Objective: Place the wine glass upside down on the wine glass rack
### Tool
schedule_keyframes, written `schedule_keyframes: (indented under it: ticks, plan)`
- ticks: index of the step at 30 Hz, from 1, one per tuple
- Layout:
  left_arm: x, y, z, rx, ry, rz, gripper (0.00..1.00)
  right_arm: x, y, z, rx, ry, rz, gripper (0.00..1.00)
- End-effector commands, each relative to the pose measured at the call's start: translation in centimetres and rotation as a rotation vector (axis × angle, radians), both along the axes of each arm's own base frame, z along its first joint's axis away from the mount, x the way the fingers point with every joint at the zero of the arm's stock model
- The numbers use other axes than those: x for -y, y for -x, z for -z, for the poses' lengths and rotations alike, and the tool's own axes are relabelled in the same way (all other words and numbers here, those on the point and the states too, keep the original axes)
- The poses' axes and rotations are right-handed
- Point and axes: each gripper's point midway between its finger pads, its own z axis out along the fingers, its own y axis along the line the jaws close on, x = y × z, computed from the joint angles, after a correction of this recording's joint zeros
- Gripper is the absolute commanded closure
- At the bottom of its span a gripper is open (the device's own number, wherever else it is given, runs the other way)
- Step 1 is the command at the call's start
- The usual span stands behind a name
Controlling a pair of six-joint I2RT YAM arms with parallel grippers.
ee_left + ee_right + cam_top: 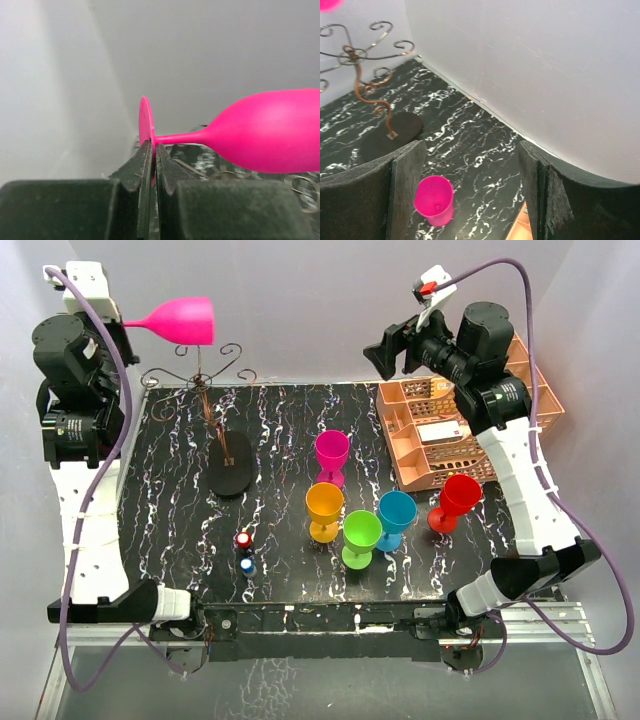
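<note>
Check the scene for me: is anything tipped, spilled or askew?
Nothing is spilled or broken. Only the pink wine glass lies sideways in the air, pinched by the rim of its foot in the left pincer, above the wine glass rack, which stands upright. That thin edge grip looks somewhat precarious. The goblets stand upright.

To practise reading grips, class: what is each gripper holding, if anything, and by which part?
The left gripper pinches the pink wine glass by the rim of its foot; the right gripper is open and holds nothing.
</note>
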Motion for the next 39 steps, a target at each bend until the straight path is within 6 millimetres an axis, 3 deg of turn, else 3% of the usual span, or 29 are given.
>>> schedule_keyframes:
  ticks: [1,5,9,14,17,21,25,31,39]
  plan:
    - [-6.6,2.3,-3.3,0.065,-0.147,-0.326,1.00,1.4,-1.6,1.5,0.025,0.067,0.090,0.20]
    - [-9.6,1.8,-4.1,0.046,-0.262,-0.493,1.00,2.3,-2.1,4.0,-0.010,0.088,0.113,0.20]
    - [-11.6,0.1,-3.5,-0.016,-0.406,-0.616,1.00,3.8,-2.6,6.9,-0.061,0.101,0.126,0.19]
    - [-12.8,-2.8,-2.6,-0.034,-0.563,-0.712,1.00,5.5,-2.5,8.6,-0.093,0.102,0.131,0.20]
    - [-13.0,-5.3,-0.7,-0.064,-0.653,-0.716,1.00,6.2,-2.4,9.4,-0.107,0.108,0.136,0.20]
    - [-12.2,-8.7,3.7,-0.144,-0.755,-0.613,1.00,6.4,-2.2,9.9,-0.120,0.104,0.126,0.20]
    - [-11.2,-10.4,7.1,-0.174,-0.800,-0.509,1.00,6.6,-2.1,10.7,-0.136,0.106,0.115,0.20]
    - [-9.5,-10.9,8.2,-0.157,-0.844,-0.378,1.00,6.7,-2.4,12.4,-0.174,0.097,0.094,0.20]
    - [-6.6,-11.0,9.5,-0.160,-0.980,-0.168,1.00,6.8,-2.2,12.7,-0.177,0.085,0.077,0.20]
